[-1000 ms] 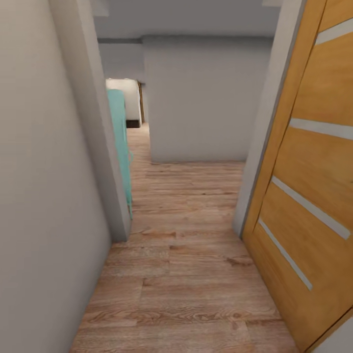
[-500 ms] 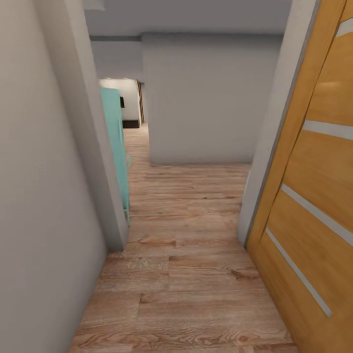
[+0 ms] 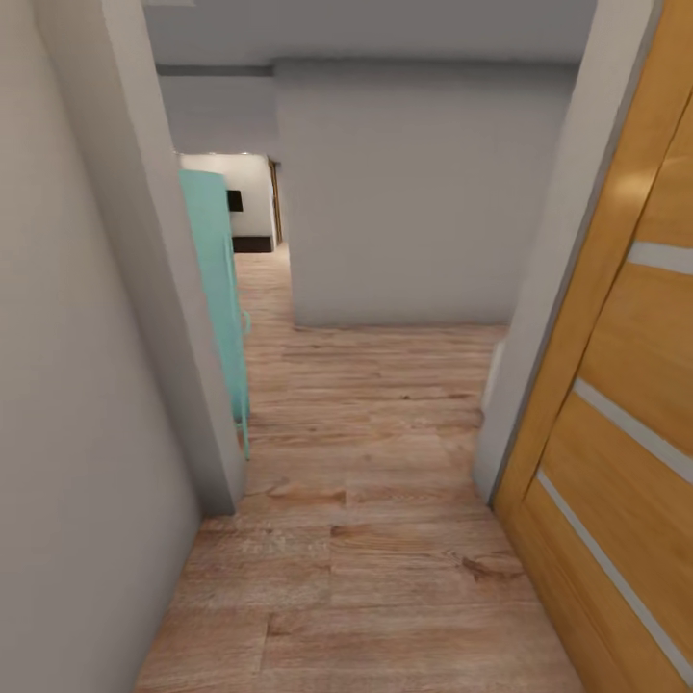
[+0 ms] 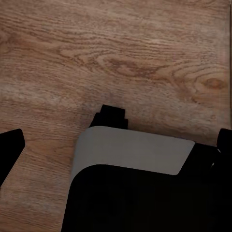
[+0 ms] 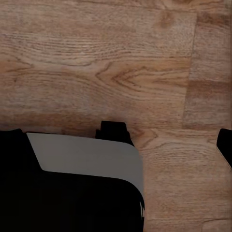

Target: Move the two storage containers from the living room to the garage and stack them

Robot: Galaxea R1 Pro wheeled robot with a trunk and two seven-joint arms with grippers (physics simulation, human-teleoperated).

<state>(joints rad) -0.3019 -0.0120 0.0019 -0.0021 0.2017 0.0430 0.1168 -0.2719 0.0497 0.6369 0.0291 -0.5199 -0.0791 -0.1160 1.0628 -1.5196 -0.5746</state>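
The two storage containers are out of view, and so is the garage with its floor. I am in a narrow corridor of light wood-plank flooring [image 3: 366, 539]. In the left wrist view my left gripper [image 4: 118, 142] hangs open over the planks, its dark fingertips [image 4: 10, 147] far apart and nothing between them. My right gripper [image 5: 117, 140] is open in the same way in the right wrist view, one fingertip [image 5: 225, 145] at the picture's edge. Under both grippers lies my grey and black base [image 4: 130, 154].
A grey wall [image 3: 87, 385] runs close on the left, ending at a corner [image 3: 217, 462]. A wood-panelled door [image 3: 626, 404] stands open on the right. Past the corner is a turquoise panel [image 3: 219, 279]. A grey wall [image 3: 404, 192] blocks straight ahead, with a passage [image 3: 255, 221] at its left.
The whole view has shifted: the camera has moved forward along the corridor, so the left corner and the door edge sit nearer and further out to the sides.
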